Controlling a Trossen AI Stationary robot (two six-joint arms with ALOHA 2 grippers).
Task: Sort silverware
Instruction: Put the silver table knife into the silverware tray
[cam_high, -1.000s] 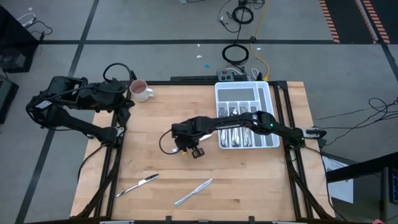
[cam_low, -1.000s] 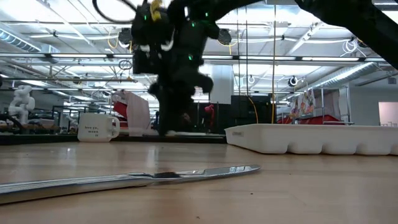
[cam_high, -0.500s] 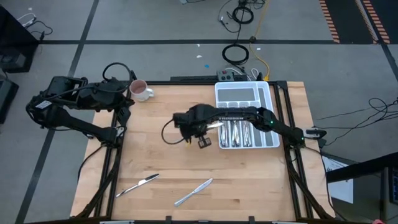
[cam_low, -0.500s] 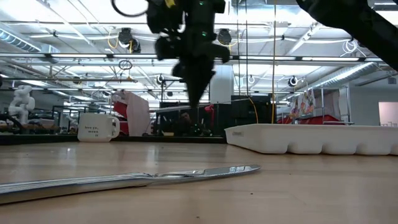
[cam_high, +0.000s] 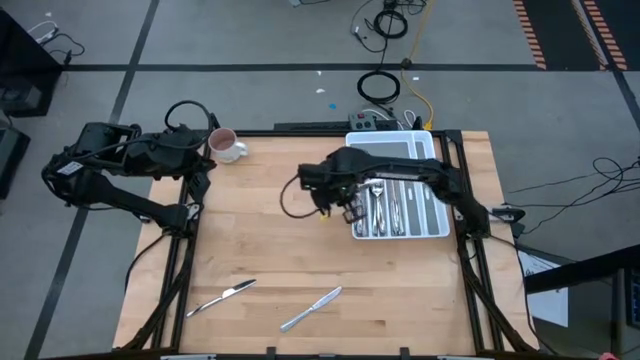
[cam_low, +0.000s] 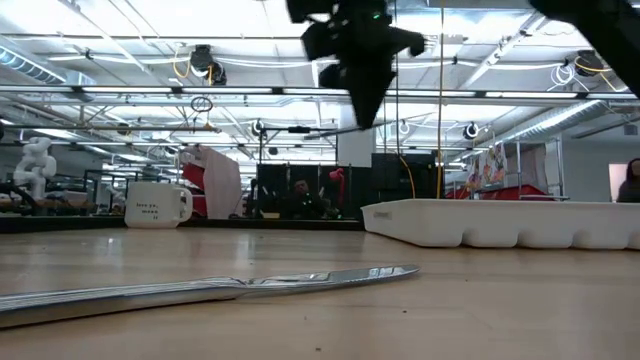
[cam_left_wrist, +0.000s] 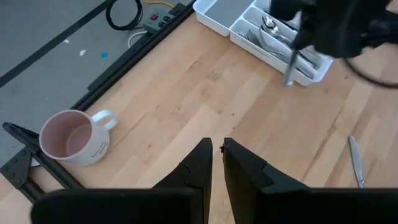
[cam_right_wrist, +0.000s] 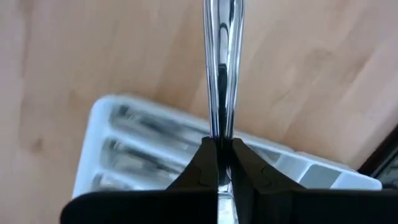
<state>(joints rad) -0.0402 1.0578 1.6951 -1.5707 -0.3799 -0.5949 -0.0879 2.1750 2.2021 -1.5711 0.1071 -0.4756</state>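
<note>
My right gripper (cam_high: 347, 208) hangs high over the left rim of the white divided tray (cam_high: 436, 190). It is shut on a slim shiny piece of silverware (cam_right_wrist: 219, 62), which also shows below it in the left wrist view (cam_left_wrist: 290, 70). Which kind of piece it is, I cannot tell. More silverware (cam_high: 385, 208) lies in the tray's long compartments. Two knives (cam_high: 222, 297) (cam_high: 311, 308) lie flat on the wood near the table's front edge. My left gripper (cam_left_wrist: 216, 155) waits at the far left, raised, with only a thin slit between its fingers and nothing in it. My right gripper pinches the piece of silverware between its two fingers near its middle. The fingers come from above and point down. The piece lies roughly level across their tips, lifted clear, one end over the wood just beside the tray.
A white mug (cam_high: 225, 146) stands at the table's far left corner. The nearer knife (cam_low: 250, 285) lies across the front of the low view. Bare wood lies between the tray and the two knives. Cables and a power strip (cam_high: 372, 122) lie on the floor beyond the far edge.
My right gripper has risen from the table's middle and gone toward the right and far edges, to the tray's left rim. It has tipped to point straight down and stayed shut on the piece of silverware, which has come up with it.
</note>
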